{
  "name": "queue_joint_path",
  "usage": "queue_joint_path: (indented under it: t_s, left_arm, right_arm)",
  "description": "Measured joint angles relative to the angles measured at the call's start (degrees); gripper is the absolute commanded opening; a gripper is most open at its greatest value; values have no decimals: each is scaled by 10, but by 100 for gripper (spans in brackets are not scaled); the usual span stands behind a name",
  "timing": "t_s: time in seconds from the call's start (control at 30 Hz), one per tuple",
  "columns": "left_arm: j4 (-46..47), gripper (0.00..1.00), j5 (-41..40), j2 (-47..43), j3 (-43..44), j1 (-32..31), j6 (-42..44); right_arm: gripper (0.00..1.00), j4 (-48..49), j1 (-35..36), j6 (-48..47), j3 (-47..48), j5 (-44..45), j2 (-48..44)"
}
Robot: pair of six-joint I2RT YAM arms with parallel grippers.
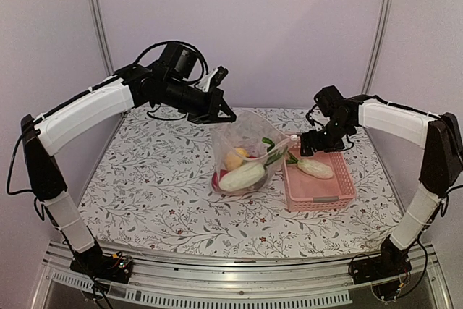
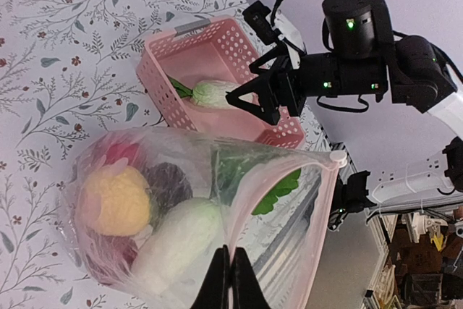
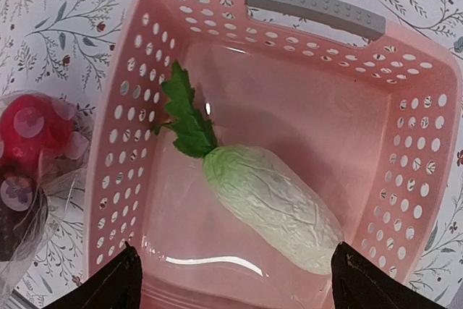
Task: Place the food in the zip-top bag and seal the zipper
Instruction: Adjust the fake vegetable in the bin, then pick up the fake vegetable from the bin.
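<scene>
Top external view: flat, matte floral-print table (image 1: 145,179). At centre, clear crinkly zip-top bag (image 1: 246,153), held upright, mouth gaping toward the right. Inside, round yellow, red and dark purple food (image 1: 235,158) plus one white oblong piece. Just right of it, rigid pink lattice basket (image 1: 346,179) with one leafy, faintly ribbed white oblong vegetable (image 3: 271,204).

Left gripper (image 2: 231,280) pressed together, pinching the bag's mouth edge by the zipper (image 2: 282,151). Right gripper (image 3: 233,251) spread wide, hovering over that vegetable.

Judged: loading step, one piece outstanding. Next: lower, close across the narrow body, lift, carry left into the mouth; sealing after.
</scene>
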Motion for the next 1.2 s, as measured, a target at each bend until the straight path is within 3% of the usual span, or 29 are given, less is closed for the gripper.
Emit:
queue_joint_path:
  t_s: [0.17,0.4,0.8,0.87,0.97,1.2]
  left_arm:
    - [9,0,1,-2,-9,0,0]
    - [14,0,5,-9,-23,1,0]
    - [14,0,9,-10,-25,2,0]
    - [15,0,10,-10,-25,2,0]
    - [16,0,11,-10,-25,2,0]
    - [17,0,14,-10,-25,2,-2]
  right_arm:
    - [92,7,-10,-39,0,47,31]
    - [91,21,-19,-67,4,24,103]
    - [64,26,-19,-64,1,-33,132]
    - [64,27,-19,-60,-5,-39,132]
    - [73,27,-19,-51,-10,-51,133]
    - [47,27,-19,-29,-3,-61,139]
